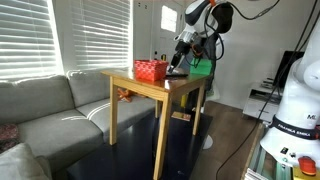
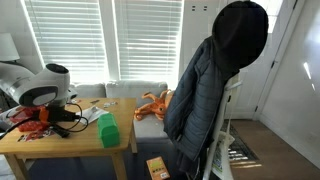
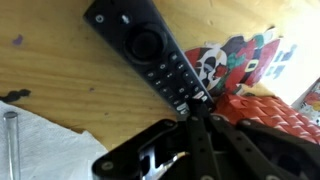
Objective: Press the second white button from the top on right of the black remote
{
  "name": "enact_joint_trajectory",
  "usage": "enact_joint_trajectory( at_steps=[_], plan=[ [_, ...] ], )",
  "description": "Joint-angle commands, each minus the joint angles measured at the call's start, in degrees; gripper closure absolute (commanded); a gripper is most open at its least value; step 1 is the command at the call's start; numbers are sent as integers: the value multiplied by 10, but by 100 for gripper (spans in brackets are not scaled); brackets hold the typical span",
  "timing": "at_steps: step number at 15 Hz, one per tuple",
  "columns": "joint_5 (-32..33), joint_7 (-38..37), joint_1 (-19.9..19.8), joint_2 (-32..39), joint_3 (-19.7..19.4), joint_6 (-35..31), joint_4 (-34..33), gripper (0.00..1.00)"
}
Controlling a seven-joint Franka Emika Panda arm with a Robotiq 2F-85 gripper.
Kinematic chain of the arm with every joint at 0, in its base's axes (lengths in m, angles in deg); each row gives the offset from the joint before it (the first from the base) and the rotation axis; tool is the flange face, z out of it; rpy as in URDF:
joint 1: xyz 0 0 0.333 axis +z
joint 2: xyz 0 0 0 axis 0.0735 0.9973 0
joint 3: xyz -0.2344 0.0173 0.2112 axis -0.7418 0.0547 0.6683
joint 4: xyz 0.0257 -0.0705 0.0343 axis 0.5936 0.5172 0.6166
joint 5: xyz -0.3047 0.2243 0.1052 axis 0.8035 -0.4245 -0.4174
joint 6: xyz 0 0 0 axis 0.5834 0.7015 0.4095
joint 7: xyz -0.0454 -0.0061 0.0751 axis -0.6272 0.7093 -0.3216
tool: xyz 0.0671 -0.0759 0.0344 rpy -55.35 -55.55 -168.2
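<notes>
The black remote (image 3: 150, 48) lies flat on the wooden table, running diagonally from the top middle of the wrist view toward the lower right, with a round pad and rows of small buttons. My gripper (image 3: 190, 110) is shut and empty, its joined fingertips on the remote's lower button rows; which button they touch is hidden. In both exterior views the gripper (image 1: 180, 63) (image 2: 76, 118) is down at the tabletop between the red basket (image 1: 151, 70) and the green block (image 1: 202, 68). The remote can be made out under the fingers in the first of them.
The red mesh basket (image 3: 272, 110) is close to the right of the fingers, with a colourful sticker sheet (image 3: 232, 58) behind it. White paper (image 3: 40, 140) lies at lower left. The green block (image 2: 107, 130) stands near the table edge. A jacket on a stand (image 2: 215, 80) and a sofa (image 1: 50, 110) flank the table.
</notes>
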Motion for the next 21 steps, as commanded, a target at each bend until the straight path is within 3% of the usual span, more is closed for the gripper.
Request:
enact_joint_trajectory(
  at_steps=[1,21],
  plan=[
    [-13,-2,-14,10,11,22,-16,100],
    [-14,-18,-26,46,9,36,-23,100]
  ],
)
